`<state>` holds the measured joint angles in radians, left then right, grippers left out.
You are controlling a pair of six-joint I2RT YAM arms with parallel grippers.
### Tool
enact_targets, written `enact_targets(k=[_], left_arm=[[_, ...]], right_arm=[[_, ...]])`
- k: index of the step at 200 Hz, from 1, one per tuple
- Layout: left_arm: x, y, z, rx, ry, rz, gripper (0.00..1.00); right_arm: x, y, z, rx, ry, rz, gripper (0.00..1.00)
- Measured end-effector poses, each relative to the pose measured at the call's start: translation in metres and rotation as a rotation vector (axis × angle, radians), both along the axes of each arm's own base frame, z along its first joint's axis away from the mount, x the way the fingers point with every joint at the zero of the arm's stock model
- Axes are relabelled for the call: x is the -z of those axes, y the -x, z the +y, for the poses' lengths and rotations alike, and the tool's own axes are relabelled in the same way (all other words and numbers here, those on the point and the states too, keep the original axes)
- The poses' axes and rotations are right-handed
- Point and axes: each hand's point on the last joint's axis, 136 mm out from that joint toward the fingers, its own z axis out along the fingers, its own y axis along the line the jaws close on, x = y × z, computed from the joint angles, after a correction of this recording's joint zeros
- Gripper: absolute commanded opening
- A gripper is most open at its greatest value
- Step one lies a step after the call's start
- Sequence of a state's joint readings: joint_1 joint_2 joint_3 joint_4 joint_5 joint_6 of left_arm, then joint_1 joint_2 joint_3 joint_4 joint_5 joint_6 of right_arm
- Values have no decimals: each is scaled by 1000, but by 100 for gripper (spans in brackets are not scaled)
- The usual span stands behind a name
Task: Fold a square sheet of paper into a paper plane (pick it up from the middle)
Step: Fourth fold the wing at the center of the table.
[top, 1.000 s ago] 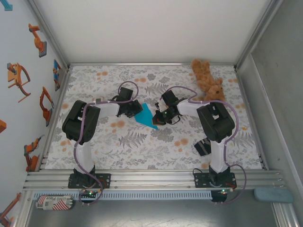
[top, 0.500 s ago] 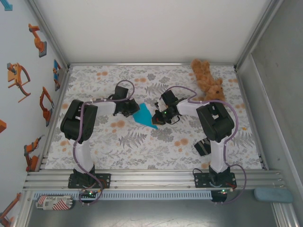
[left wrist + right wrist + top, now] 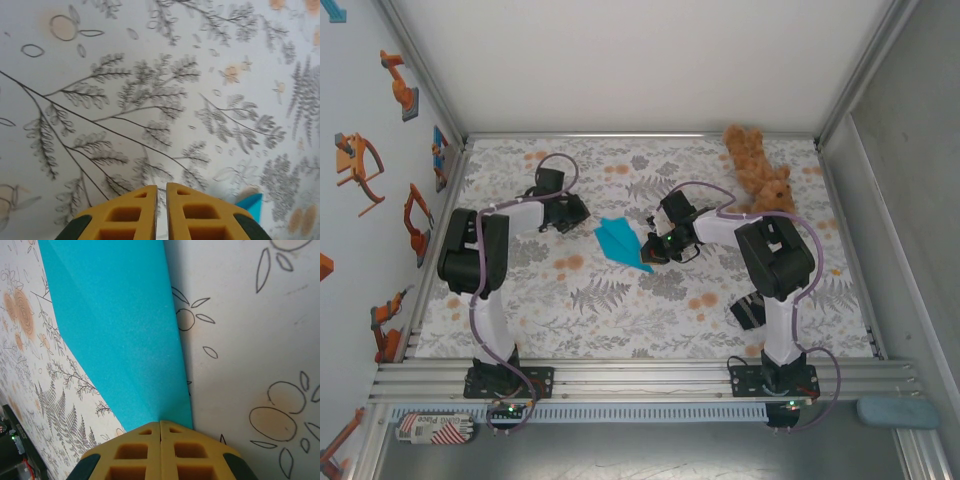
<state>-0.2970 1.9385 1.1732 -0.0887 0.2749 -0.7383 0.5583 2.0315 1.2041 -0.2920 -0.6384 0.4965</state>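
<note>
— Right gripper (image 3: 654,252), jaws together on the near tip of the paper plane (image 3: 620,242), which lies flat between the grippers; pinched or merely pinned, I can't tell.
— If it drags, the folds could spring open; the left gripper (image 3: 574,212), all but closed on nothing, hovers farther off, well apart from it.

— What colour is the paper plane (image 3: 623,243)?
— Bright cyan-blue, plain, with no print.
— And the surface (image 3: 620,310)?
— White, patterned with grey fern fronds and pale orange blossoms.
— The left hand (image 3: 161,190) and right hand (image 3: 160,424)?
— Both mustard yellow, dark at the outer corners.
— The teddy bear (image 3: 757,170)?
— Light brown. The left arm (image 3: 488,320) and right arm (image 3: 778,330) are black and white.
</note>
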Motion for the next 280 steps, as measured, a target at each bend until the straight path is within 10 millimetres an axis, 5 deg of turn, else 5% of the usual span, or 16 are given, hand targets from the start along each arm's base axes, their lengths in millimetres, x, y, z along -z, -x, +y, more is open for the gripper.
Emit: enact_targets(k=[24, 52, 78, 106, 130, 171, 280], left_arm=[[-33, 17, -21, 39, 31, -71, 14], [-57, 43, -70, 126, 110, -130, 14], [-40, 66, -111, 207, 142, -87, 11], [-6, 86, -129, 249, 134, 1, 9], [14, 92, -130, 249, 122, 51, 9], [19, 91, -126, 239, 111, 59, 9], [24, 44, -72, 221, 179, 97, 10]], right_arm=[[0, 0, 0, 0, 0, 0, 0], [0, 0, 0, 0, 1, 3, 0], [1, 0, 0, 0, 4, 7, 0], [0, 0, 0, 0, 5, 9, 0], [1, 0, 0, 0, 5, 10, 0], [1, 0, 0, 0, 5, 10, 0], [4, 0, 1, 2, 1, -3, 0]])
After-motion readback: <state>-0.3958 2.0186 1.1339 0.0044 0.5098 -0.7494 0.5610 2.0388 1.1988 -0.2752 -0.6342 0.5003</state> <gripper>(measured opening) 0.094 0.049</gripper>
